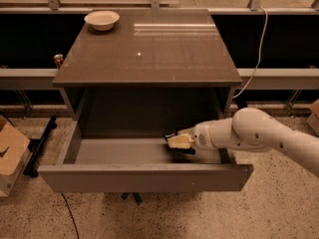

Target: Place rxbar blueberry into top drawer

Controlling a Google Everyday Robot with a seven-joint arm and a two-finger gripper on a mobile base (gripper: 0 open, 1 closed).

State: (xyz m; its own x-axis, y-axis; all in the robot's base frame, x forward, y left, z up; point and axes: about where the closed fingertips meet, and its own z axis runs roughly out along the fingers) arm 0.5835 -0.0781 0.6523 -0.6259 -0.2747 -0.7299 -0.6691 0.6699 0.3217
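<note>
The top drawer [144,177] of the grey-brown cabinet is pulled wide open, showing its pale grey floor [119,151]. My gripper [178,141] reaches in from the right and sits low over the right part of the drawer floor. Its cream fingers [180,142] are opening around the rxbar blueberry [170,134]. Only a small dark end of the bar pokes out past the fingertips. A dark patch lies just under the fingers on the floor.
A round cream bowl [102,19] stands at the back left of the cabinet top [149,54]. A cardboard box [10,153] sits on the floor at the left. A cable [256,59] hangs at the right. A small can [59,60] stands behind the cabinet's left side.
</note>
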